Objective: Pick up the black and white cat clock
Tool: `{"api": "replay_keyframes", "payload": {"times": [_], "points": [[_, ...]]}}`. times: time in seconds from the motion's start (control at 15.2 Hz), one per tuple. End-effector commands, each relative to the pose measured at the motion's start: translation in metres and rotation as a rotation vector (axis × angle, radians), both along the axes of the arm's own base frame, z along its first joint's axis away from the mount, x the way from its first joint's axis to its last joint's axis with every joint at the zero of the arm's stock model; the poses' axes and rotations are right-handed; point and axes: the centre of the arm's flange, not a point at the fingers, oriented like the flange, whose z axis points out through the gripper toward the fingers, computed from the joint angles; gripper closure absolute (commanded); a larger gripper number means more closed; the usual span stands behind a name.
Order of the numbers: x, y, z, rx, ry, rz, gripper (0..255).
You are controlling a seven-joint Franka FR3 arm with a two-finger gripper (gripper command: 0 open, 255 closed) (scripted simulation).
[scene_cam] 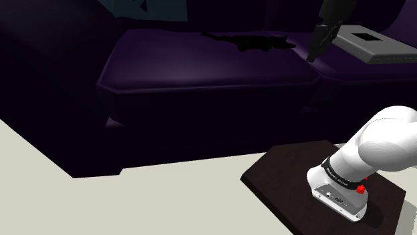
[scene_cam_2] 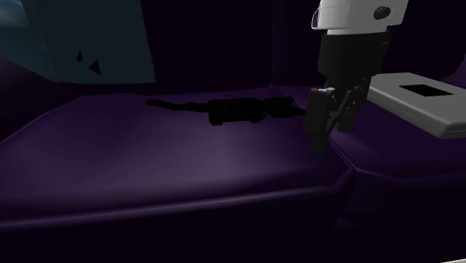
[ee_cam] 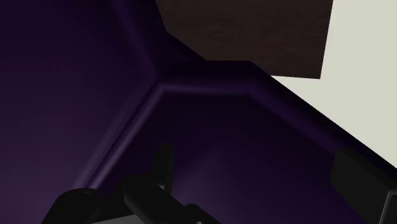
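The cat clock [scene_cam_2: 239, 110] lies flat on the sofa's seat cushion [scene_cam_2: 187, 157], close to the cushion's back edge and toward its right end as the second exterior view shows it. It is not between the jaws. The gripper [scene_cam_2: 333, 140] hangs just beside the clock's nearer end, apart from it, above the seam where this cushion meets the next one. The jaws stand apart and hold nothing.

The clock reads as almost wholly black here: a stubby, drum-like middle, a thin tail trailing away from the gripper along the cushion, and a lumpier end toward the gripper. Its white parts cannot be made out in the dim light.

The sofa is deep purple with a soft sheen, rounded edges and raised piping along the seams [ee_cam: 127, 121]. A flat grey box [scene_cam_2: 418, 101] with a black rectangle on its top face rests on the neighbouring cushion, past the gripper. A teal pillow [scene_cam_2: 89, 45] leans at the sofa's back.

In the shoulder view the glossy white arm [scene_cam: 381, 147] rises from a dark brown, wood-grained stand [scene_cam: 294, 173] on a pale, plain floor [scene_cam: 133, 200].
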Motion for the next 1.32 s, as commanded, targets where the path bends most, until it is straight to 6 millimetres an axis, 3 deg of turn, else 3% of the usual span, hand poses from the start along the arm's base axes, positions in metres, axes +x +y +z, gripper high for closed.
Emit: {"api": "replay_keyframes", "payload": {"times": [0.0, 1.06, 1.25], "points": [[0.000, 0.000, 0.000, 0.000, 0.000, 0.000, 0], [0.159, -0.120, 0.039, 0.003, -0.069, -0.052, 0], [0.166, -0.125, 0.030, 0.003, -0.072, -0.054, 0]]}}
